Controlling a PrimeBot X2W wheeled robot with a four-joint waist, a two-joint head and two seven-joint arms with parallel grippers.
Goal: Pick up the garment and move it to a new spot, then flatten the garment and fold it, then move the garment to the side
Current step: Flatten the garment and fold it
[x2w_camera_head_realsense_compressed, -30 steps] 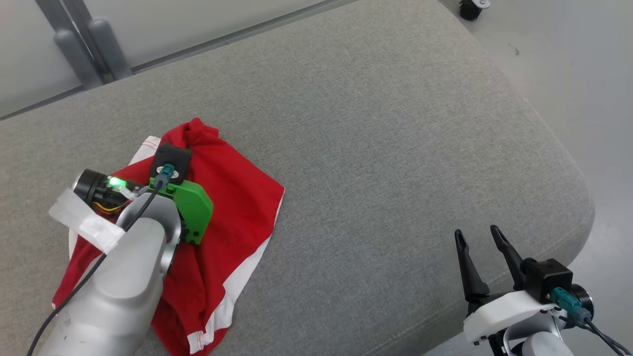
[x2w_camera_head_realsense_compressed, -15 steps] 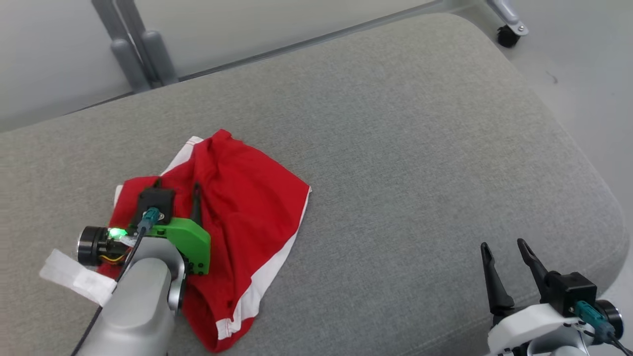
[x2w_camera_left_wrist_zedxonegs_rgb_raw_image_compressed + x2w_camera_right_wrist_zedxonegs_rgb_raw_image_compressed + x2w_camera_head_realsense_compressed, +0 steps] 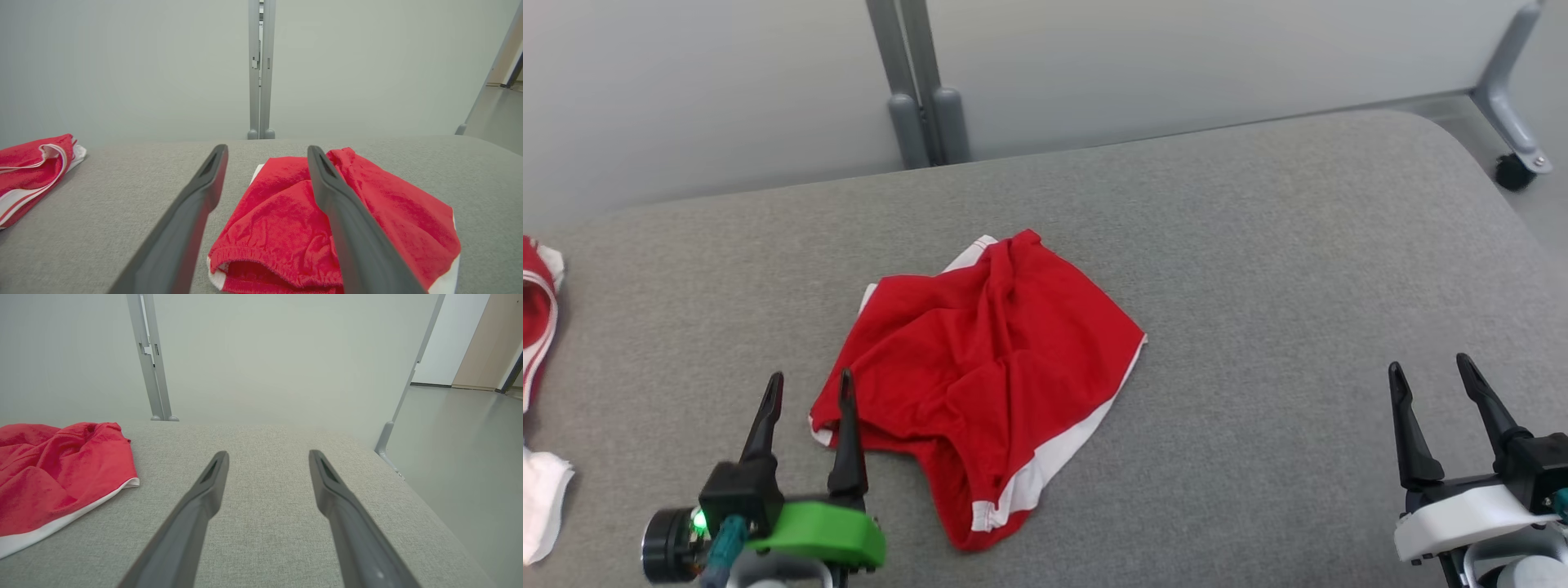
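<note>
1. Centrally, the red shorts [image 3: 980, 367] lie crumpled on the gray cushion [image 3: 1258, 269]. Their white side trim runs along the edge toward 4 o'clock, and the elastic waistband faces 7 o'clock.
2. Left gripper [image 3: 811, 377]: at 7 o'clock from the shorts, fingers spread apart and holding nothing. The finger nearer the shorts overlaps the waistband corner in the head view; contact cannot be judged.
3. Right gripper [image 3: 1429, 364]: at 4 o'clock, well apart from the shorts, fingers likewise spread and holding nothing.
4. Second red garment [image 3: 535, 318], white-trimmed: at 9 o'clock, cut off by the head view's edge. A white cloth [image 3: 539, 506] lies at 8 o'clock.
5. Gray post [image 3: 915, 82]: at 12 o'clock behind the cushion, against a pale panel [image 3: 1176, 65]. A caster wheel [image 3: 1513, 171] sits at 2 o'clock.
</note>
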